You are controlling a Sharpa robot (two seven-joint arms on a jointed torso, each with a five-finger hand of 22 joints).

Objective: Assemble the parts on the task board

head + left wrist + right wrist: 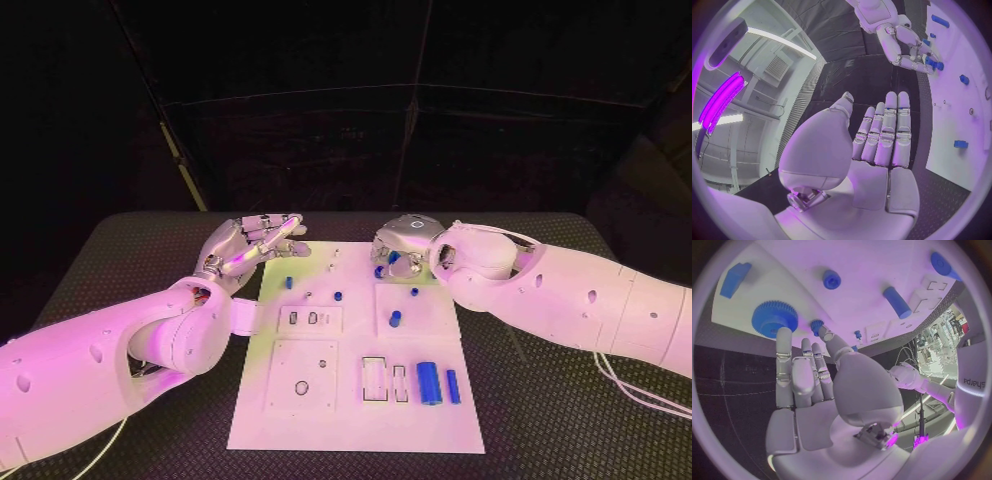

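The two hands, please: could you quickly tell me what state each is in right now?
Left hand: open, fingers extended, holding nothing.
Right hand: partly open, holding nothing; fingertips sit near a small blue part at the task board edge.

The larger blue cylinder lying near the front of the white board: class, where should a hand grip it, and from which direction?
Grip the blue cylinder across its middle, coming down from above. It lies flat on the white board, its long curved sides exposed, though a thinner blue rod lies close alongside, so fingers need care there.
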